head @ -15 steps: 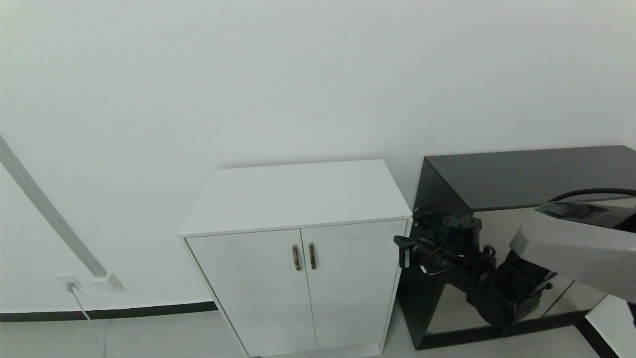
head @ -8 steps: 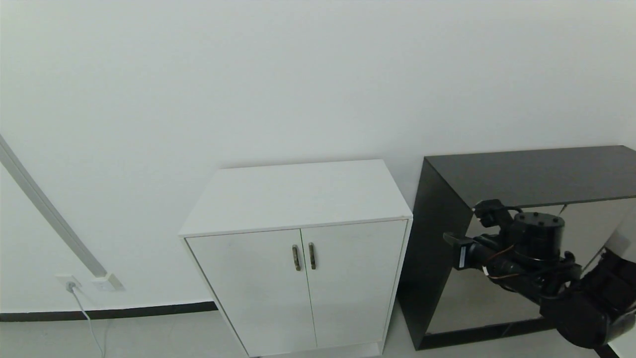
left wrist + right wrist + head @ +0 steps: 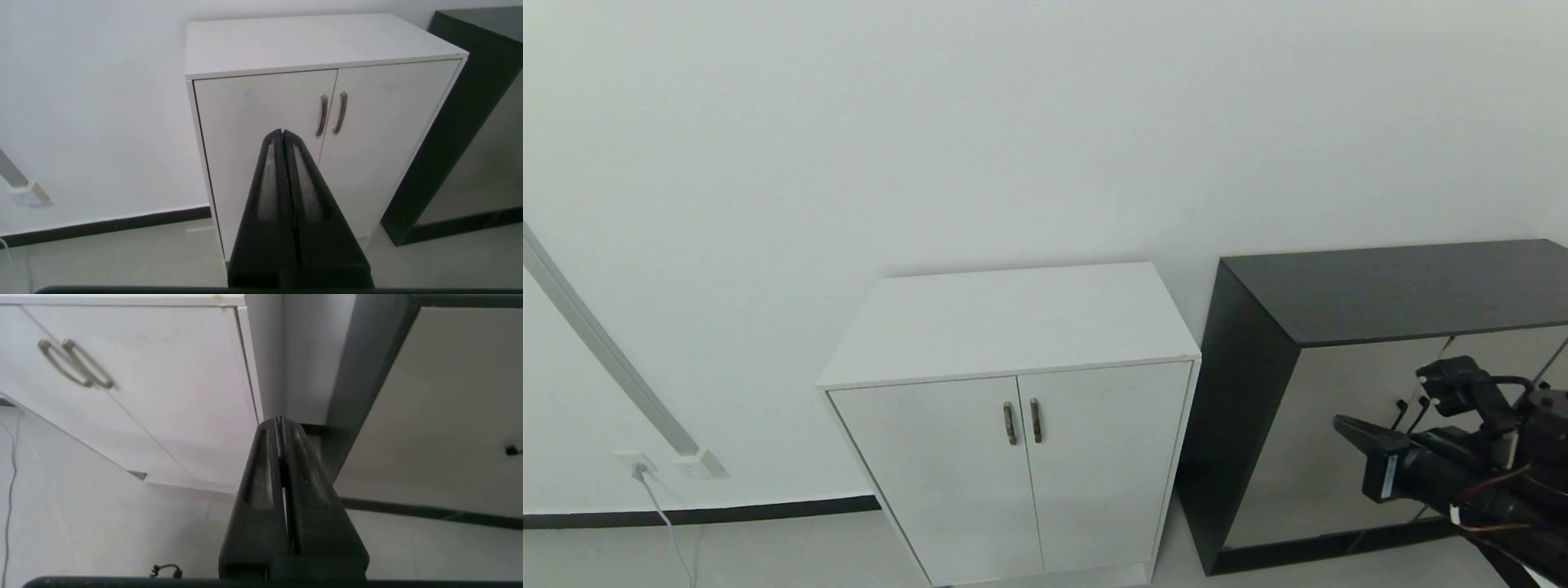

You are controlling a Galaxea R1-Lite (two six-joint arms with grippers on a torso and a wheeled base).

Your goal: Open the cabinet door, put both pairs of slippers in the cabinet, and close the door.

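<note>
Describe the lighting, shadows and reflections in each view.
Head view: soft, even light on the white cabinet, no glare; the black cabinet has a plain grey front with no clear reflection behind the right gripper. Left wrist view: the doors are evenly lit, the left gripper a dark shape against them. Right wrist view: the gap between the two cabinets lies in shade.

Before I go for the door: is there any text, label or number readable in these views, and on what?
None can be read.
The white cabinet, doors and handles included: no print.
A small pale label on the right end effector: too small to read.
The wall socket: no legible marking.
</note>
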